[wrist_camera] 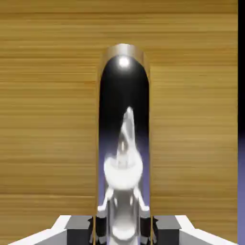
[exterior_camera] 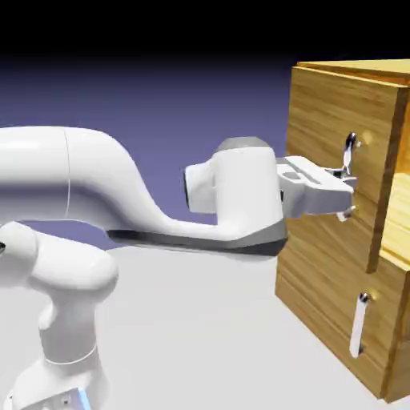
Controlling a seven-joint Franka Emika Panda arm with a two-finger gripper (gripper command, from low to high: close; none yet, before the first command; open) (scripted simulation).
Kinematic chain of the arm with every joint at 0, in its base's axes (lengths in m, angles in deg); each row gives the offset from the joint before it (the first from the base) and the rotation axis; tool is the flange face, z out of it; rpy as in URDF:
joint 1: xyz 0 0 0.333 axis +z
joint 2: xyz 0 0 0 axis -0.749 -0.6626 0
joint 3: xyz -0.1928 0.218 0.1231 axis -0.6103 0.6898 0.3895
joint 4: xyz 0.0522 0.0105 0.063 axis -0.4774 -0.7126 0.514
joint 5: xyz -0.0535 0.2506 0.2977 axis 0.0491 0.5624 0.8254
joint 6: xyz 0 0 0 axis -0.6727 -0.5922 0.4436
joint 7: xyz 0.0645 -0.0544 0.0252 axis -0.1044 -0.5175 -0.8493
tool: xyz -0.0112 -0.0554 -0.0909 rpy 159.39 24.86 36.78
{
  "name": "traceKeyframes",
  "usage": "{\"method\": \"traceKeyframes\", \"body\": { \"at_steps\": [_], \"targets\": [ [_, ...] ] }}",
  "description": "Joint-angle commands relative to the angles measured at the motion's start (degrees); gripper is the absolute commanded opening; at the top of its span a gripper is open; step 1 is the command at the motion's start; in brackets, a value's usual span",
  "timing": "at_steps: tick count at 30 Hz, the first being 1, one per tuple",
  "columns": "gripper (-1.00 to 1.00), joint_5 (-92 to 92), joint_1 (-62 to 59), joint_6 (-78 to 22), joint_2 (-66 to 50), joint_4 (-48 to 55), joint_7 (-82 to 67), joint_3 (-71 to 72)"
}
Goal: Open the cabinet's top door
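Here, the top door (exterior_camera: 340, 120) forms the upper wood-grain front of the cabinet (exterior_camera: 396, 280), at the exterior view's right, above the lower panel (exterior_camera: 328, 300). Its vertical silver handle (wrist_camera: 123, 95) is gripped by the claw (wrist_camera: 123, 232), closed on the bar. The white arm (exterior_camera: 92, 176) reaches in from the left.

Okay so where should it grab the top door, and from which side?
Best gripped by its silver bar handle, around mid-length, coming straight at the front panel with one fingertip on each long side. The bar is long, narrow and upright and stands off the wood, so the fingers should fit around it. The hand already has it that way.
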Motion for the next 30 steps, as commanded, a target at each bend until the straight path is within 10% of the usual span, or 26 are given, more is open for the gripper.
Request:
{"method": "traceKeyframes", "body": {
  "at_steps": [1,30],
  "targets": [
    [-1.00,1.16,-2.08,-0.85,-0.05,-1.45,0.00,1.70],
    [-1.00,44.42,-60.62,1.61,13.54,-25.90,0.24,59.54]
  ]
}}
